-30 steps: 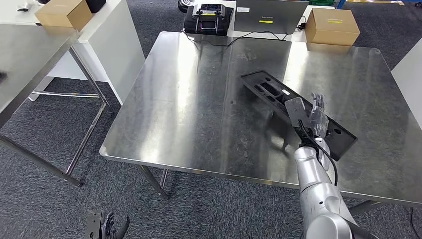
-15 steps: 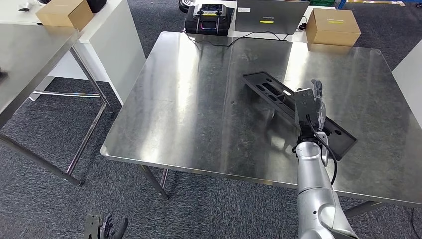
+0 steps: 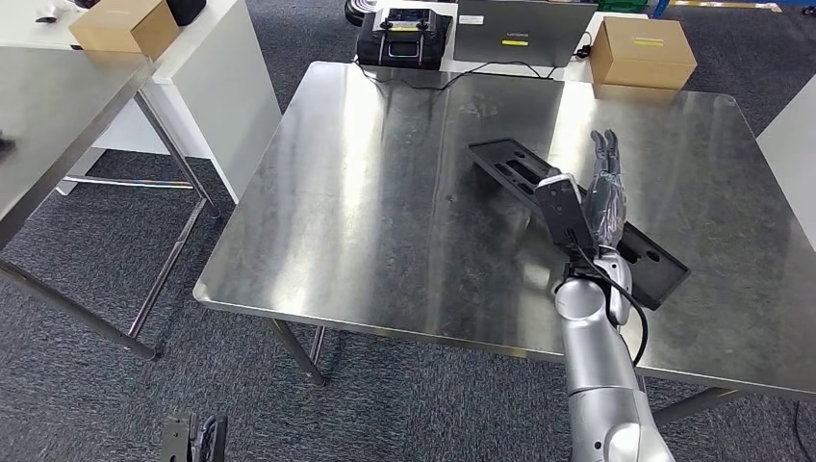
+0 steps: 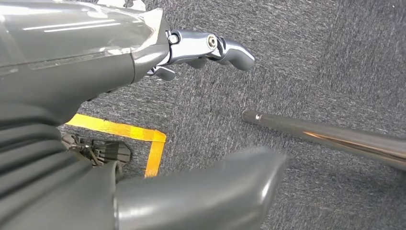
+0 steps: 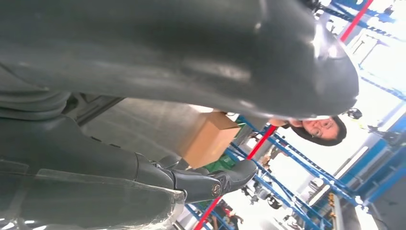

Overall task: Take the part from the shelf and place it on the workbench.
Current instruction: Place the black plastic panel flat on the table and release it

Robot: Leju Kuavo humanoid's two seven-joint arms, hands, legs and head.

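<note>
1. I am seeing the part (image 3: 577,212), a long black tray-like piece with cut-outs, lying flat on the steel bench (image 3: 385,212), running diagonally across its right half.
2. My right hand (image 3: 603,197) is hovering above the middle of the part, palm edge-on, with its fingers (image 3: 604,154) stretched out straight and together, pointing toward the far edge of the bench. They are gripping nothing; the hand is released.
3. The part is passing beneath the hand: one end is showing beyond the fingers on the far left side, the other end is sticking out near the wrist on the right. I cannot tell whether the hand is touching it.
4. My left hand (image 4: 143,96) is hanging low beside the body over grey carpet, its fingers (image 4: 210,45) loosely apart and holding nothing.
5. A cardboard box (image 3: 642,50) is sitting on the white table behind the right half of the bench, well apart from the part.
6. A person (image 5: 321,128) is standing in the right wrist view.
</note>
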